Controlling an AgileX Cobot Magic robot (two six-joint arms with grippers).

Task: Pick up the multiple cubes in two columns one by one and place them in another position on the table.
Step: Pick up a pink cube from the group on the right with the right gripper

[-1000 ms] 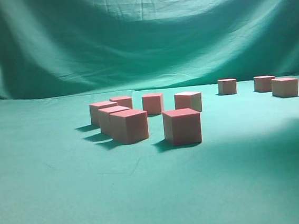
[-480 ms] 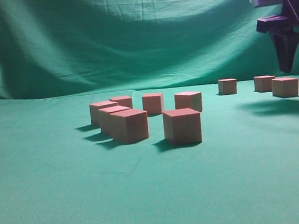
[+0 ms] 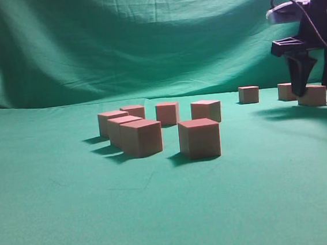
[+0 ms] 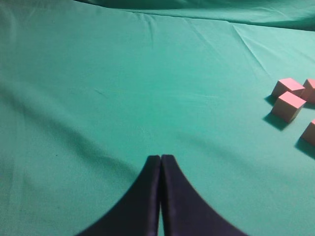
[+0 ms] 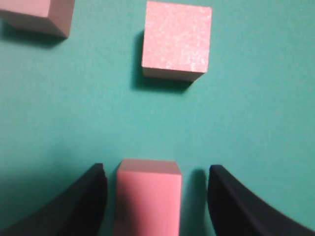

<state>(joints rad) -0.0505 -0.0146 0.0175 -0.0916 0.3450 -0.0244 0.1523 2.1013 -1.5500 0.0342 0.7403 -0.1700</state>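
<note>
Seven pinkish-red cubes stand in two columns mid-table, the nearest one in front. Three more stand at the back right: one, one partly hidden, one. My right gripper hangs low over that last group, open. In the right wrist view its jaws straddle one cube with gaps on both sides; another cube lies just ahead. My left gripper is shut and empty over bare teal cloth, with cubes at the right edge.
The table is wrinkled teal cloth, running up into a draped backdrop of the same fabric. A third cube sits at the top left of the right wrist view. The left arm does not show in the exterior view.
My right arm came down from the top right corner into view and lowered over the back right cubes. The cubes have not moved.
</note>
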